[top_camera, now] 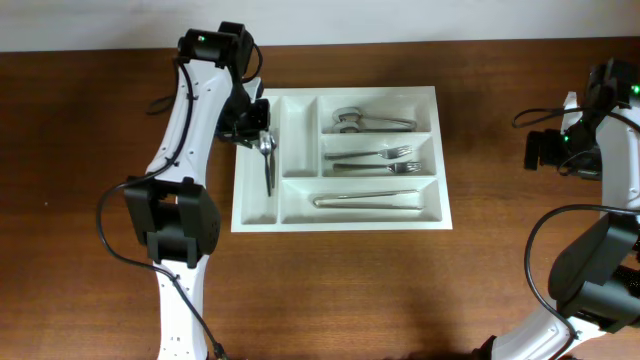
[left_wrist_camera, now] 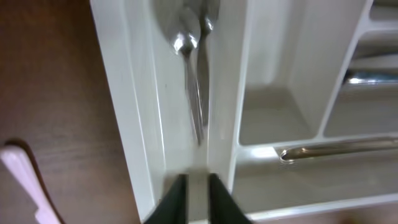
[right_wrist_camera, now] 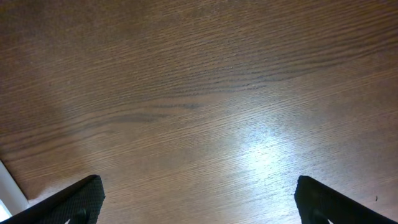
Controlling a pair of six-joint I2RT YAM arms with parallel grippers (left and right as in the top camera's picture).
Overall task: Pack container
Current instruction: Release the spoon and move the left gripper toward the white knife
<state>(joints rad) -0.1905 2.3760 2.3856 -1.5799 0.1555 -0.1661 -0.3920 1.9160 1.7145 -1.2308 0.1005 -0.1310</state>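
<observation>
Closest to the left wrist lens, the dark fingertips (left_wrist_camera: 175, 199) of the left jaws stand only a slit apart with nothing between them. They hang above the left narrow compartment of the container (left_wrist_camera: 124, 93), near its inner wall. A spoon (left_wrist_camera: 194, 93) lies in that compartment along the divider, bowl toward the far edge of the desk (top_camera: 340, 290), and its handle end stops short of the fingertips. From overhead, the white container (top_camera: 345, 226) sits about midway between the left and right edges of the desk. It is closer to the far edge than the near one, with its long sides parallel to them. The left arm (top_camera: 195, 110) runs up beside the container's left rim, and its wrist hangs over the container's far-left corner, just above the spoon (top_camera: 268, 165). The three long compartments hold spoons (top_camera: 365, 121), forks (top_camera: 372, 158) and knives (top_camera: 365, 201), counted from the far side. A broad band of wood lies between the container's near rim and the near edge of the desk. Another band separates its right rim from the right arm (top_camera: 610, 150), which is near the right edge, well apart from the container. The right jaws are spread wide, fingertips (right_wrist_camera: 78, 199) at the frame's lower corners, holding nothing over bare desk (right_wrist_camera: 199, 93).
</observation>
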